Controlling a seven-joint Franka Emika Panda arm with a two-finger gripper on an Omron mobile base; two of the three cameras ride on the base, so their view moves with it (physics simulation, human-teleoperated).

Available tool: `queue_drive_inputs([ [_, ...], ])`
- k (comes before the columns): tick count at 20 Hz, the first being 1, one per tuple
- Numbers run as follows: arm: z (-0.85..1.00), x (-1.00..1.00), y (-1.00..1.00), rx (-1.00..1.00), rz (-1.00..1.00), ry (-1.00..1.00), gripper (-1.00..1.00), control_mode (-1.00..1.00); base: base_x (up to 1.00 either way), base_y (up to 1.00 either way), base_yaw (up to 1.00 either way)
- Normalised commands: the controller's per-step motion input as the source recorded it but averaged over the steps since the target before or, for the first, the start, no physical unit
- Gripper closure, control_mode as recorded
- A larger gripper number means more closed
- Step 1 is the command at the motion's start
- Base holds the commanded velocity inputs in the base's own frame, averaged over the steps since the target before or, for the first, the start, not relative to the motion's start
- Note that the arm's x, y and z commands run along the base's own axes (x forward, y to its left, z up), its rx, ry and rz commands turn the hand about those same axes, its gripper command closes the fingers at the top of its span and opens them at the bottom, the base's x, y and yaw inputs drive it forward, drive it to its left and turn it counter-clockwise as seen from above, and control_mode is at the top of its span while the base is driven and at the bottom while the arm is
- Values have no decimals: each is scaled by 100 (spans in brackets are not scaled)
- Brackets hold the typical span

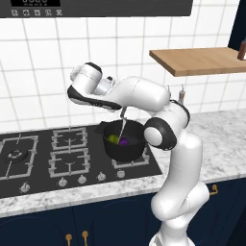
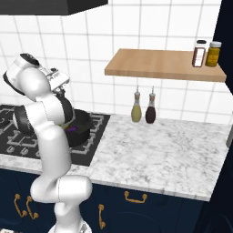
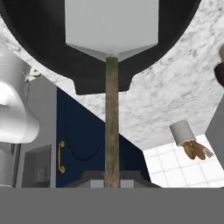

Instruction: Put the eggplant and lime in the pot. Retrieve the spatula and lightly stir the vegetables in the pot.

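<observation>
Over the round black pot [image 1: 123, 144], gripper [image 1: 124, 109] clamps the slim spatula [image 3: 112, 118].

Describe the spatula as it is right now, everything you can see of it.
The spatula has a flat, light grey, squarish blade that tapers to a thin, dull greenish-brown handle. The shut gripper grips the handle's top end, so it hangs blade down inside the black pot on the stove's right front burner. In the left base view its shaft slants down toward the lime and the eggplant at the pot's bottom. Whether the blade touches either one cannot be told.
</observation>
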Motion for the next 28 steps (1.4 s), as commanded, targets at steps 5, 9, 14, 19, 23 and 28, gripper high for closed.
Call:
queue_drive_inputs([
  [5,-60,5,-19,0,0,0,100,-100,0,0,0],
  [9,-1,0,-14,0,0,0,100,-100,0,0,0],
  [14,52,-3,-9,-3,-5,0,100,-100,0,0,0],
  [19,8,-10,0,1,-1,4,100,-100,0,0,0],
  [23,45,-73,0,10,0,1,100,-100,0,0,0],
  [28,23,-14,0,8,0,0,100,-100,0,0,0],
])
